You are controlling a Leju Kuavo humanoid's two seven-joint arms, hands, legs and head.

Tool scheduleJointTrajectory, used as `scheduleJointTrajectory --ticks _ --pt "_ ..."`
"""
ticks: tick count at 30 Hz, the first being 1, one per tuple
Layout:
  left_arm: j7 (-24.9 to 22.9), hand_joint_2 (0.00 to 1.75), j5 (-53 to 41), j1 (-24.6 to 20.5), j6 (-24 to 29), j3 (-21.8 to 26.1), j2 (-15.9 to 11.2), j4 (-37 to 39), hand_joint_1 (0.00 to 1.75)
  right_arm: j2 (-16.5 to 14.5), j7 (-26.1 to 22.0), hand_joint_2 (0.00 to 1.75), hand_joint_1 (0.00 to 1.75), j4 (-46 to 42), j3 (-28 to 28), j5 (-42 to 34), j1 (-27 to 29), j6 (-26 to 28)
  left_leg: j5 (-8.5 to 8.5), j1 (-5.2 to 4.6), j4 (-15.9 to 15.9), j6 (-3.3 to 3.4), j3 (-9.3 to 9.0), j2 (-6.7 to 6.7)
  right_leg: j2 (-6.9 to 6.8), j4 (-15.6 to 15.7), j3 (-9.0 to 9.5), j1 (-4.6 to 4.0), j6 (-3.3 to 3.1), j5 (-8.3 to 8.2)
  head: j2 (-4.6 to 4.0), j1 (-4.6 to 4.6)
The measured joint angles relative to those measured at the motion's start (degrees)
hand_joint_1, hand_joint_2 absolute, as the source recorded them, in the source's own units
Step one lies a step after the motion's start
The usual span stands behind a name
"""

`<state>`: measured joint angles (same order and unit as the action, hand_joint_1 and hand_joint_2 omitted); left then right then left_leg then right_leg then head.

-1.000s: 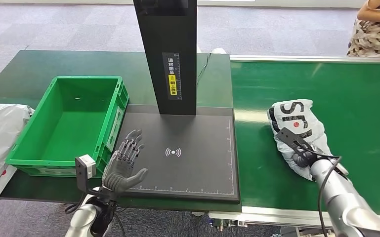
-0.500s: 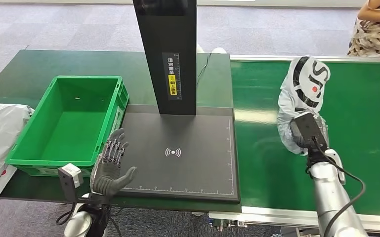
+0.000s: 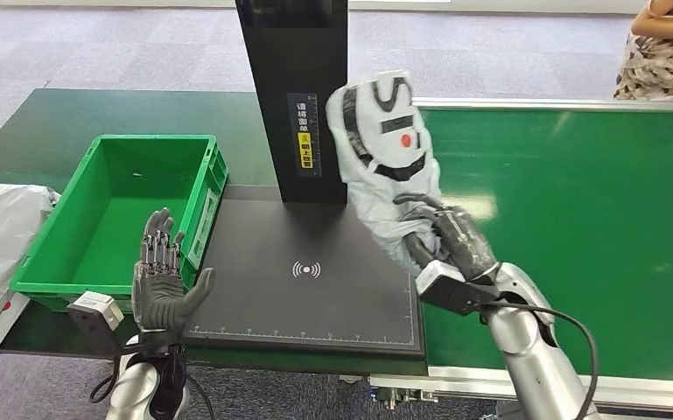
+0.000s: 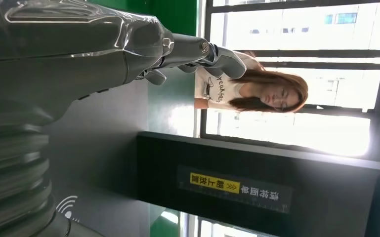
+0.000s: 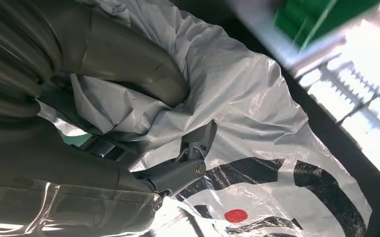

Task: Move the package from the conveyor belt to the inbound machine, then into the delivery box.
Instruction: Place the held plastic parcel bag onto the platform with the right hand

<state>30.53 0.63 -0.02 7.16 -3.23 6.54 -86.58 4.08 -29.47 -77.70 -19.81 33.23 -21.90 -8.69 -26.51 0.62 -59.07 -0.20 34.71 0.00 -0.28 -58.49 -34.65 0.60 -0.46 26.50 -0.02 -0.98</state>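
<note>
Above the scanner pad (image 3: 315, 271), right hand (image 3: 451, 245) fingers clench the package (image 3: 385, 157); left hand (image 3: 162, 284) fingers spread. Risk: limp bag may snag the black post (image 3: 293, 87).

Right hand (image 5: 104, 123) grips a grey plastic package (image 5: 237, 118); the thick grey thumb (image 5: 128, 64) presses into crumpled film and a darker finger (image 5: 183, 165) lies across the bag's face. Film is wrinkled and glossy. Bold black lettering (image 5: 296, 182) and a small red dot (image 5: 236, 215) are printed on it. A blurred green object (image 5: 321, 15) sits beyond, against bright light.
</note>
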Motion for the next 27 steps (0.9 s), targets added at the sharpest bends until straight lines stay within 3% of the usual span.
scheduleJointTrajectory --ticks 10,17,21,27 --pt "-0.2 1.75 1.2 -1.4 1.3 0.0 -0.1 -0.4 0.00 2.9 2.3 1.75 1.75 10.2 -23.2 3.1 -11.4 -10.7 0.00 0.00 0.0 0.00 0.01 -0.02 -0.01 0.0 0.02 0.00 0.00 -0.01 0.00 0.00" --pt "-1.2 1.75 2.0 -1.0 1.9 0.4 -0.2 -1.6 0.00 3.7 6.9 1.75 1.72 19.2 -34.9 2.6 -19.0 -15.4 0.00 0.00 0.0 0.00 0.00 -0.05 -0.03 0.0 0.01 0.00 0.01 0.00 0.00 0.00" --pt "-1.4 1.75 2.0 -0.9 1.9 0.6 -0.2 -1.8 0.00 4.1 7.3 1.75 0.01 21.2 -38.0 2.4 -20.6 -12.3 0.00 0.00 0.0 0.00 -0.02 -0.04 -0.03 0.0 0.02 0.00 0.01 0.00 0.00 0.00" --pt "-1.4 1.75 1.6 -1.0 0.8 0.6 -0.2 -1.8 0.00 4.3 2.1 1.75 0.00 21.4 -38.3 0.8 -20.1 0.6 0.00 -0.01 0.0 0.00 -0.04 0.00 0.02 0.0 0.01 0.01 0.00 -0.01 0.00 0.01"
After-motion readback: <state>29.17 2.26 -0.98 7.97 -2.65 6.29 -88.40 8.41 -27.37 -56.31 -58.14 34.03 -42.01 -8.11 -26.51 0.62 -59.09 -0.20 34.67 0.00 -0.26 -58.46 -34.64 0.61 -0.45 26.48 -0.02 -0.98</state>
